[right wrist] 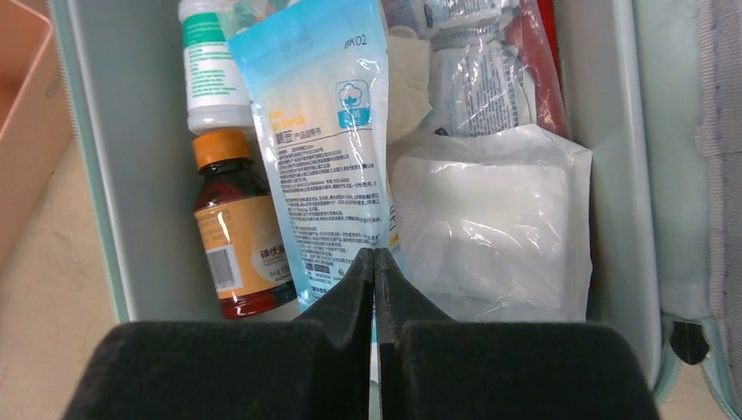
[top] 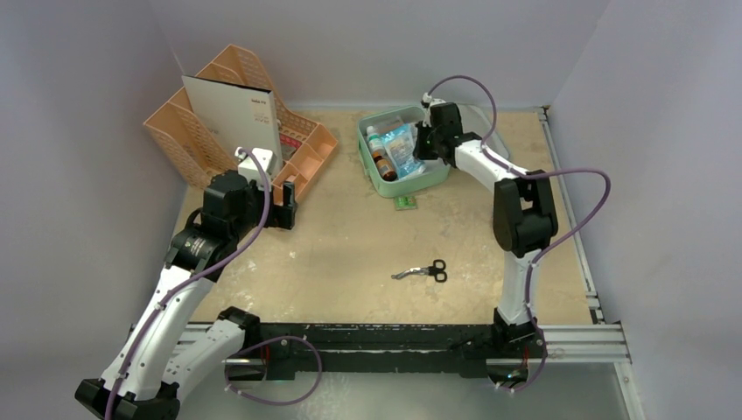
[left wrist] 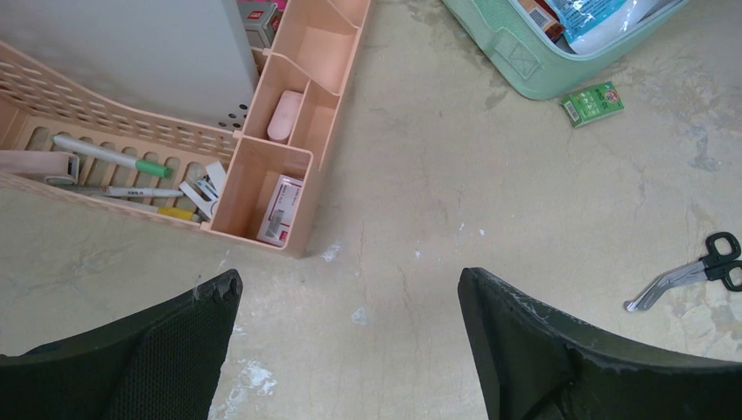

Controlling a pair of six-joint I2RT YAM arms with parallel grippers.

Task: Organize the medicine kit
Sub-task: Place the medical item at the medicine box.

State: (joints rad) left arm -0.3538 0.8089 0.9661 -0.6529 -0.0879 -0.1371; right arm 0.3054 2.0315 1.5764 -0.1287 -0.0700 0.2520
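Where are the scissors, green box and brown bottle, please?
scissors (top: 422, 272), top external view, pivot.
green box (left wrist: 592, 102), left wrist view, top face.
brown bottle (right wrist: 236, 252), right wrist view, orange label.

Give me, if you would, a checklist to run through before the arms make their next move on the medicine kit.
1. Medicine kit lid open: ok.
2. Left gripper open and empty: ok.
3. Right gripper shut over the blue pouch, actually pinching it: cannot tell.
4. Scissors packed: not ok, they lie on the table.
5. Green box packed: not ok, it lies on the table beside the kit.
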